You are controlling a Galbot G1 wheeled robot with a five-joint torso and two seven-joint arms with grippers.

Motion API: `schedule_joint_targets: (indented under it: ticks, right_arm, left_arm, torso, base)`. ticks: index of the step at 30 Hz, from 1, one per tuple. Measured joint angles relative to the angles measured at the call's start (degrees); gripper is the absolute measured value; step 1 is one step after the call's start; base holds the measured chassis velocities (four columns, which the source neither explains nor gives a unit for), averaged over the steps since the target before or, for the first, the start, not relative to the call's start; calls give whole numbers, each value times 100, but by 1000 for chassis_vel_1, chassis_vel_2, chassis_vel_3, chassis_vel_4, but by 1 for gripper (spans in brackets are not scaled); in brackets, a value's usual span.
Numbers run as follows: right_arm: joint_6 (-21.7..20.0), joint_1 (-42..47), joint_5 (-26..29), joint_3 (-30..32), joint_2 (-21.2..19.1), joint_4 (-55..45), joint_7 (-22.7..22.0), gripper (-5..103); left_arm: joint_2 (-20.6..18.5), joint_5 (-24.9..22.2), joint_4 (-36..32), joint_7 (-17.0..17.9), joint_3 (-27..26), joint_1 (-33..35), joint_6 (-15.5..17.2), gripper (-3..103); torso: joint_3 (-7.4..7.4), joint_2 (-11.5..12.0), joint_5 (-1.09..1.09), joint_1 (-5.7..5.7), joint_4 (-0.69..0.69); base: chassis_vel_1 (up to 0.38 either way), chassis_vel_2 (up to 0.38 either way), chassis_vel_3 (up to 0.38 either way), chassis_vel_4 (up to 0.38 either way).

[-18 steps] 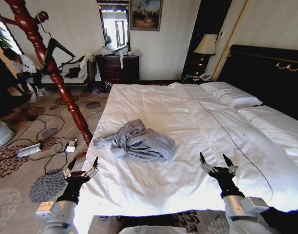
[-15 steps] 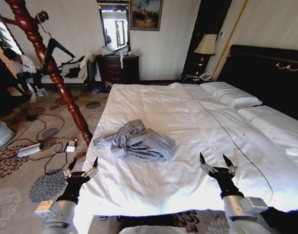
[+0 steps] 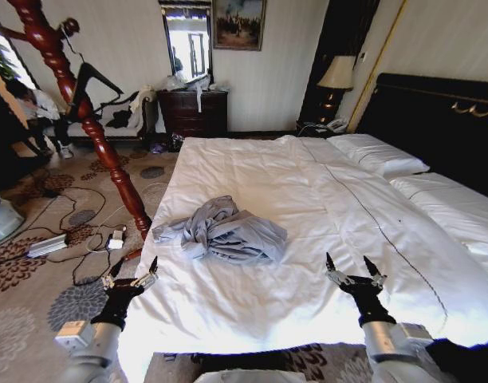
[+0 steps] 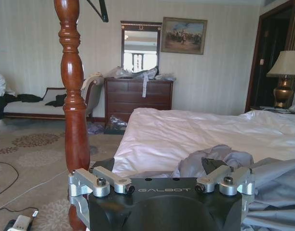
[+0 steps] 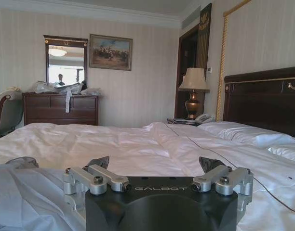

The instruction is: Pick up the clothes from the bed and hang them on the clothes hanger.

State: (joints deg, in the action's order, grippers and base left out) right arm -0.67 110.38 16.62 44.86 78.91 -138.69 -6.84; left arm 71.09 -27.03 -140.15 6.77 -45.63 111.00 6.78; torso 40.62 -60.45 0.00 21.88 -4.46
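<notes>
Now one shirt (image 3: 224, 231) on the bed (image 3: 324, 207); both grippers' fingers spread, holding nothing.

Clothes hanger (image 4: 100, 9) cut off by the left wrist view's edge

clothes (image 3: 224, 232): blue-grey shirt, crumpled heap, lying on duvet near left edge | bed (image 3: 308, 191): wide, white duvet with thin dark seam, pillows by black headboard | clothes hanger (image 3: 91, 84): black, hanging on wooden stand
</notes>
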Motion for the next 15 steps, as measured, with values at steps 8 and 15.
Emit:
schedule_joint_targets:
  ticks: [8, 15]
  right_arm:
    - [-3, 27, -15, 63, -5, 33, -27, 100]
    - [-86, 82, -37, 194, -8, 32, -99, 100]
  left_arm:
    - [-550, -566, 252, 256, -28, -577, 387, 100]
    - [-1157, -1972, 677, 788, 169, -1742, 916, 100]
  torso:
    - [0, 0, 0, 0, -1]
    - [0, 0, 0, 0, -2]
  base:
    - [0, 0, 0, 0]
    - [0, 0, 0, 0]
